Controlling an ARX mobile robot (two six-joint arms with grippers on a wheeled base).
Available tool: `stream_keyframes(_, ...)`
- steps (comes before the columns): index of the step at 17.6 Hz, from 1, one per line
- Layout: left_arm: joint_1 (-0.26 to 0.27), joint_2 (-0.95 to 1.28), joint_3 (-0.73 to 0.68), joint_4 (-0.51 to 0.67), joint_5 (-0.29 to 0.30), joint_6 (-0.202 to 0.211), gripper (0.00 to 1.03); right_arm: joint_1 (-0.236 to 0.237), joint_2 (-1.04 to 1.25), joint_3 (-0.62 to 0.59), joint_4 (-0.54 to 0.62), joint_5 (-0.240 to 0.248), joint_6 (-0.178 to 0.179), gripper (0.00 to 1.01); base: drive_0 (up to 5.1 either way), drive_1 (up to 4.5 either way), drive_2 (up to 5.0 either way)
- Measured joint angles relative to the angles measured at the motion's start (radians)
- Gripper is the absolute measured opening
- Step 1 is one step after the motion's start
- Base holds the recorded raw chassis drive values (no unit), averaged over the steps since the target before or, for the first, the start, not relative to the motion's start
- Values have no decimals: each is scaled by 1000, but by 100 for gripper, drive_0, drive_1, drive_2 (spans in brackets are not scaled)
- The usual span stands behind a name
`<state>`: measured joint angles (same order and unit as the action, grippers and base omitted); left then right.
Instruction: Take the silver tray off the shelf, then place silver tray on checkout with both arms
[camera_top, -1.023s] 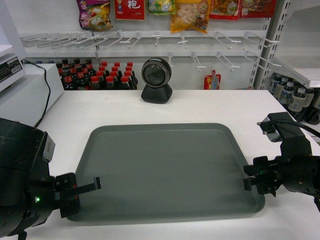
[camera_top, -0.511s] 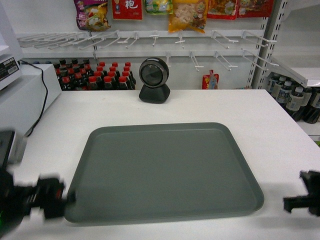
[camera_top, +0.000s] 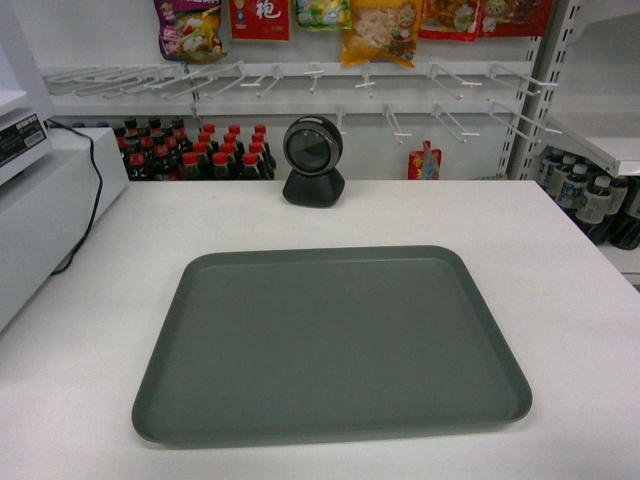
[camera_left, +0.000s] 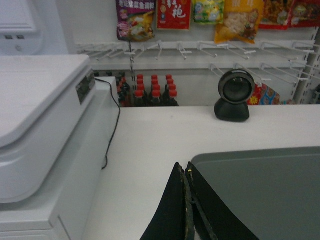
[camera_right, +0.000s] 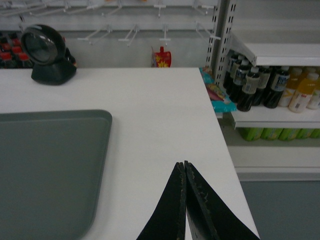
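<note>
Showing silver tray (camera_top: 330, 343) flat on checkout (camera_top: 560, 260) before scanner (camera_top: 313, 161) in head view, no arms visible; left wrist: left gripper (camera_left: 186, 210) fingers pressed together, empty, beside tray's corner; right wrist: right gripper (camera_right: 184, 200) closed, empty, clear of tray.

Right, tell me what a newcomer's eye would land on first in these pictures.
First the silver tray, lying flat and bare in the middle of the white checkout, with neither arm in the head view. Next the black scanner standing behind it at the counter's far edge, with red-capped bottles to its left. In the wrist views, the left tool and right tool are shut, holding nothing.
</note>
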<state>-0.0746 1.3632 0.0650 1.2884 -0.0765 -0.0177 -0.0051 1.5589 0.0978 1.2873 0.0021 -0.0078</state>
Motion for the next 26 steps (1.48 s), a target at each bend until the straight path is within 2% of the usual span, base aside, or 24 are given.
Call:
stream_keyframes(1,47,-74,-23,-61,54,0,1,0,-75,-26,-1,0,0,2,0,0,0)
stream_keyframes(3,76,-194,-52,-170,69,0,1,0,-207,-56,-11,0,0,2,0,0,0)
stream_keyframes(4,76,-265,-55,-225,73,0,1,1,-279,-67,-61,-2,0,2,0,0,0)
stream_keyframes(6,76,-409,-56,-350,73,0,1,5,-424,-87,-192,-2,0,2,0,0,0)
stream_keyframes(8,76,-580,-54,-547,74,0,1,5,-565,-87,-306,-2,0,2,0,0,0)
stream_keyframes(9,75,-663,-54,-610,74,0,1,5,-641,-88,-377,-2,0,2,0,0,0)
stream_keyframes(11,75,-765,-54,-703,74,0,1,5,-834,-86,-588,-2,0,2,0,0,0)
stream_keyframes(14,75,-883,-55,-812,75,0,1,5,-989,-86,-732,-2,0,2,0,0,0)
stream_keyframes(19,75,-1041,-55,-967,75,0,1,5,-1173,-86,-906,-2,0,2,0,0,0)
stream_keyframes(26,75,-1184,-55,-1109,75,0,1,5,-1345,-86,-1072,-2,0,2,0,0,0)
